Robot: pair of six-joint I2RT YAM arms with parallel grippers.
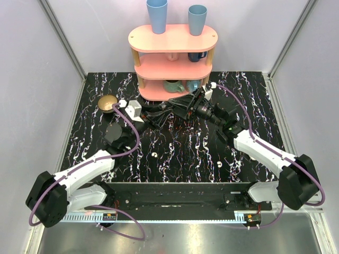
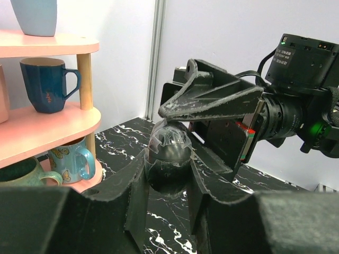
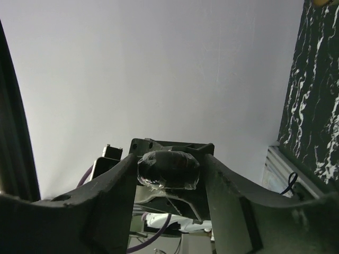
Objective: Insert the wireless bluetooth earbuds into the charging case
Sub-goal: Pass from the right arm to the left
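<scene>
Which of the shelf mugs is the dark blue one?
The dark blue mug on the middle tier; the light blue mug and green mug sit below it.

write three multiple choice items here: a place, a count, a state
1. Where do the left gripper and right gripper meet?
A) just before the pink shelf
B) at the near edge
C) far left corner
2. How many blue cups stand on the shelf's top?
A) one
B) two
C) four
3. The left gripper is
A) open, empty
B) shut on the dark rounded object
C) out of view
Key: A, both reach in front of the shelf; B, two stand there; B, its fingers press the object's sides.
</scene>
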